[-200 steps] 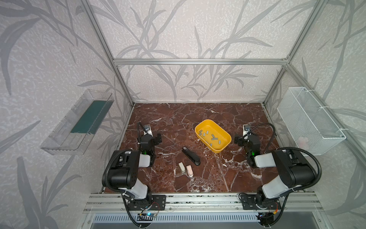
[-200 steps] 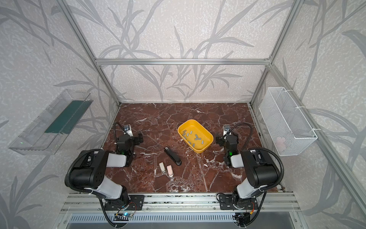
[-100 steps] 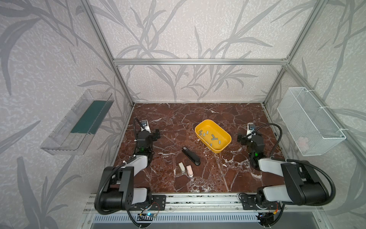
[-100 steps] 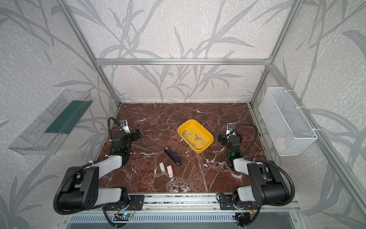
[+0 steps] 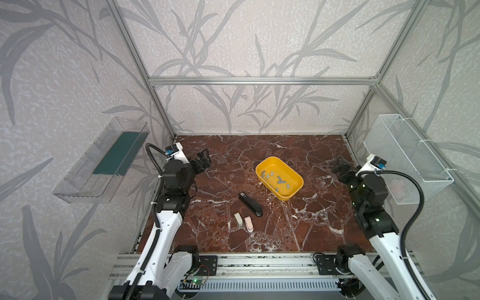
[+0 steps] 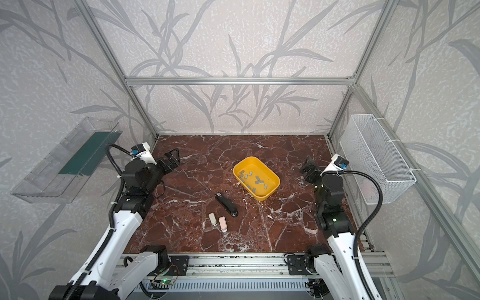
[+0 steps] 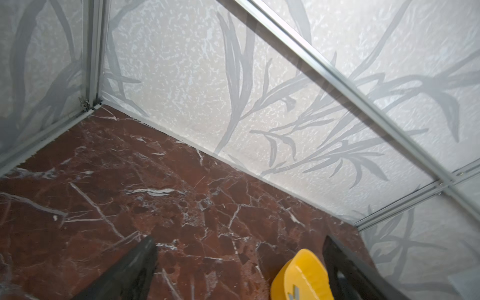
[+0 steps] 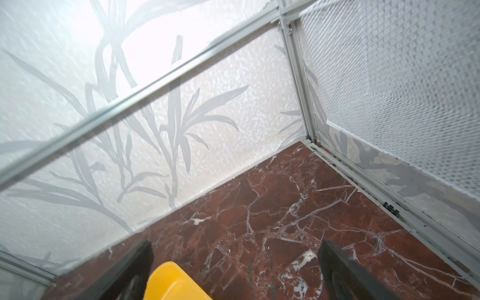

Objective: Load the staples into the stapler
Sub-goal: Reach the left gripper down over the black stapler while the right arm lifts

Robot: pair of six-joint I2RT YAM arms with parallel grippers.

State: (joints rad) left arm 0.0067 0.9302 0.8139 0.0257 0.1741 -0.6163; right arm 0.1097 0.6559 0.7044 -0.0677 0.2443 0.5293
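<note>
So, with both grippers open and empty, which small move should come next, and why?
Probably lower the right gripper toward the yellow tray to pick one strip of the staples. Its jaws stand open and empty, the staples all lie loose in the tray, and the black stapler lies untouched nearby.

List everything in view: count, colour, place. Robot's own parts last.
staples: about ten, grey, loose inside the tray
tray: one, yellow, right of centre on the table
black stapler: one, black, centre, lying near the tray
beige stapler: one, small, in front of the black stapler
pink stapler: one, small, beside the beige stapler
bin: one, clear with green floor, left wall
basket: one, white wire, right wall
table: one, red-brown marble
left gripper: black, open, empty, left edge
right gripper: black, open, empty, right edge
</note>
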